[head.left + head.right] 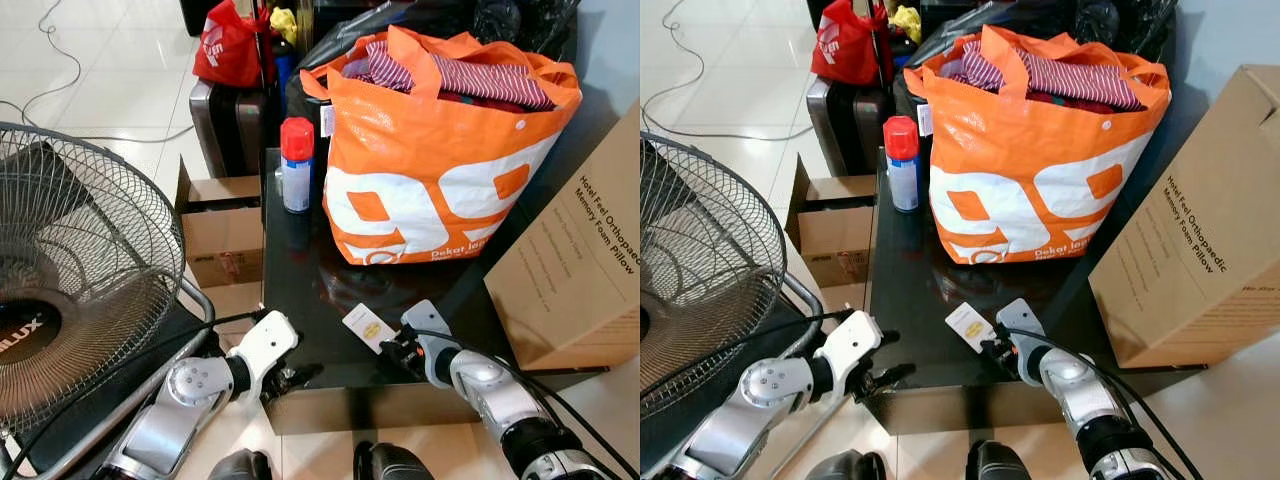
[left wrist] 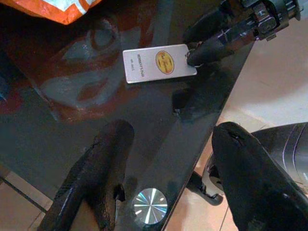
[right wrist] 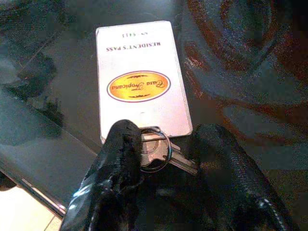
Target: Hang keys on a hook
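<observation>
Keys (image 3: 166, 156) on silver ring, white resident's pass card (image 3: 139, 82) attached, right gripper (image 3: 161, 159) fingers straddling them, left gripper (image 2: 168, 163) fingers spread.

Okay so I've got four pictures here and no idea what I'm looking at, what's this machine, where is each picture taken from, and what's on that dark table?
It is a humanoid robot with two silver arms ending in black two-fingered grippers. Two pictures come from cameras in its head, looking down; the other two come from a camera on each wrist.

On the black glass table stand an orange bag of clothes and a spray can. Near the front edge lies a white pass card with keys on a ring.

The right gripper has its fingers either side of the keys, not yet closed on them. The left gripper is open at the table's edge.
</observation>
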Tool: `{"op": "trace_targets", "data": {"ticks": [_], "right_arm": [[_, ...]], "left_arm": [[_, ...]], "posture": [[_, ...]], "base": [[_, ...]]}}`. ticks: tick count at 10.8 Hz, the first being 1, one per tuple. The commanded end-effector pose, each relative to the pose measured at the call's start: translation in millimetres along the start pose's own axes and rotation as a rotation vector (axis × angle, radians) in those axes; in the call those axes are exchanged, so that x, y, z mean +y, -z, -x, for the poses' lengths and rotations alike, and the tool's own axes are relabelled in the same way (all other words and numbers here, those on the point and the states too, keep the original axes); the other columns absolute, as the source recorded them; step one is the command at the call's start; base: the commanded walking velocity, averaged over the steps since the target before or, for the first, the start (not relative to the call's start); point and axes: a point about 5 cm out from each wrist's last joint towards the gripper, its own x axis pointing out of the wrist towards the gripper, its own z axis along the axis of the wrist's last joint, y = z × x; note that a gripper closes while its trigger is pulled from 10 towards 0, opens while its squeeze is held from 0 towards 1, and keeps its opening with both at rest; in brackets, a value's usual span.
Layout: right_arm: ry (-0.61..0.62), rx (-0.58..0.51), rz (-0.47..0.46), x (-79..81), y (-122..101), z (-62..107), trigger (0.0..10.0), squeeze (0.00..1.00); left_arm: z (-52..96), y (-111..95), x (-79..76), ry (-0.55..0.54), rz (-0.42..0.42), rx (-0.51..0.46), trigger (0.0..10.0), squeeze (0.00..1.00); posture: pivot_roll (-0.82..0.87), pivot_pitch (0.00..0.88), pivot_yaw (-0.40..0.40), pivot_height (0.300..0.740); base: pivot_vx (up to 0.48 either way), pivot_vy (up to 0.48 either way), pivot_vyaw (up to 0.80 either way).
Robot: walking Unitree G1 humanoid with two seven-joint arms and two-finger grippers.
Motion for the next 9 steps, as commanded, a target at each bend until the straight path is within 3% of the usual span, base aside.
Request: {"op": "trace_targets", "data": {"ticks": [1,2,3,9], "right_arm": [[0.003,0.027,0.004,-2.6,6.5,2.3,4.8,0.0],[0.001,0.029,0.003,-2.9,7.6,2.2,2.0,0.0],[-0.005,0.031,0.006,-2.8,8.5,2.4,0.0,0.0],[-0.022,0.045,0.042,-3.9,12.3,4.8,0.0,0.0]], "left_arm": [[1.0,0.8,-3.2,0.008,-0.007,0.008,10.0,0.0],[1.0,0.6,-3.2,0.008,-0.007,0.008,10.0,0.0],[0.9,0.4,-3.2,0.009,-0.007,0.007,10.0,0.0],[0.1,-0.2,-3.2,0.008,-0.002,0.005,10.0,0.0]], "posture": [[-0.15,0.122,-0.034,0.74],[-0.15,0.122,-0.033,0.74],[-0.15,0.123,-0.033,0.74],[-0.16,0.119,-0.037,0.74]], "base": [[0.0,0.0,0.0],[0.0,0.0,0.0],[0.0,0.0,0.0],[0.0,0.0,0.0]]}}
